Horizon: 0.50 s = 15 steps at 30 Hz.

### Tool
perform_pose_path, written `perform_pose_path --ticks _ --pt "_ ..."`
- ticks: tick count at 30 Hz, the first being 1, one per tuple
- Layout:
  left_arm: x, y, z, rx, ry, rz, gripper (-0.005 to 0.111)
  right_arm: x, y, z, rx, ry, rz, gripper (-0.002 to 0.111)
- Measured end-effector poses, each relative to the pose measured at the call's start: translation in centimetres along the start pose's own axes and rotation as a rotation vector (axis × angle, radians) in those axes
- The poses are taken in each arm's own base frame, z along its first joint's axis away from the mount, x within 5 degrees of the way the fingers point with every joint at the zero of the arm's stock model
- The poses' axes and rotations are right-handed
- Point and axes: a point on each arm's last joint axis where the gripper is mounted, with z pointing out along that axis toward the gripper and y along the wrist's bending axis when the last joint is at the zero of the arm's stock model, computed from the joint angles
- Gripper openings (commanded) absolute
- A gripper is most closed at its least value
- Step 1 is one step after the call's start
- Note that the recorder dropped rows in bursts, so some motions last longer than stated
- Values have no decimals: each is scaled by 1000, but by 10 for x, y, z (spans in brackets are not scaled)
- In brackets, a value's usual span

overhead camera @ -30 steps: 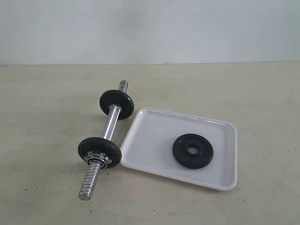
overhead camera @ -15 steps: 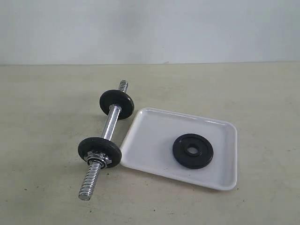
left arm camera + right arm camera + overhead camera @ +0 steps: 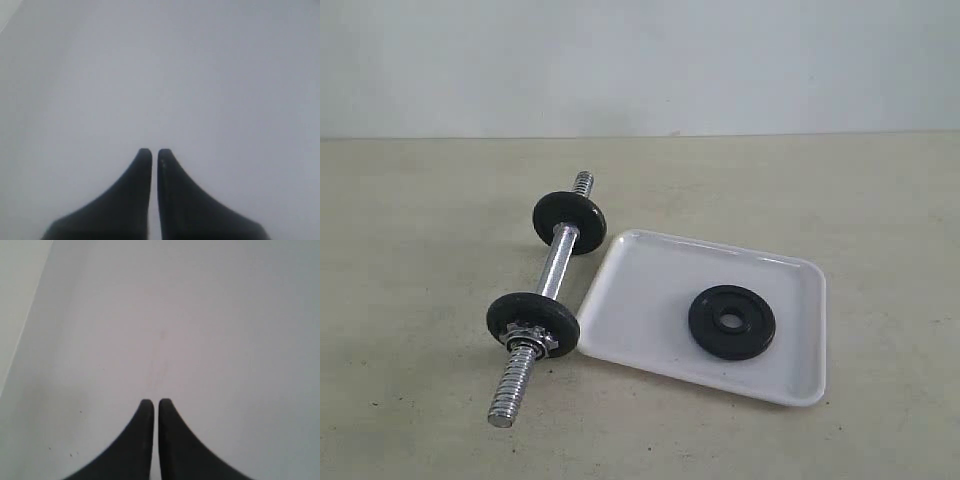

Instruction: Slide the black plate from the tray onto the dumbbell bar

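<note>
You had the black plate (image 3: pixel 731 322) lying flat in the tray (image 3: pixel 640 300), hole up. It sat in the tray's 3 o'clock half, closer to the 5 o'clock corner, clear of the rim all round. The tray sat flat on the worktop (image 3: pixel 420 200).

The bar (image 3: pixel 554 268) lay on the worktop at the tray's 9 o'clock, just beside it. In the exterior view it ran from about 1 o'clock at the far end to 7 o'clock at the near end. It carried two small black discs, the far disc (image 3: pixel 569 222) and the near disc (image 3: pixel 532 320), with smooth chrome between them. A threaded end stuck out past each disc. The hex nut (image 3: pixel 533 338) sat against the near disc on its 7 o'clock side. The near disc's edge met the tray's 8 o'clock corner in the exterior view; I couldn't tell if they were actually touching.

Your left jaws were clenched, tips a hairline apart with nothing between them, facing a plain pale surface. Your right jaws were the same: clenched on nothing, over a pale surface with a lighter band along one edge.
</note>
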Motion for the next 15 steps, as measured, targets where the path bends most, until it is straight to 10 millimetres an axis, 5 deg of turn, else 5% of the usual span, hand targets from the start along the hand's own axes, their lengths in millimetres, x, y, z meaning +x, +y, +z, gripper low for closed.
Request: perform_pose_path --ticks 2,5,9,14,15 --pt "-31 -22 19 196 -120 96 4 -28 -3 42 -120 -25 16 2" --pt "-30 -46 51 502 -57 72 4 -26 -9 97 -309 9 25 2" --pt "34 -43 93 643 319 10 4 27 -19 143 -504 246 119 2" --pt "118 -8 129 411 678 -87 4 112 -40 163 -422 616 321 0" --pt "153 9 140 279 782 -128 4 139 -50 162 -311 703 351 0"
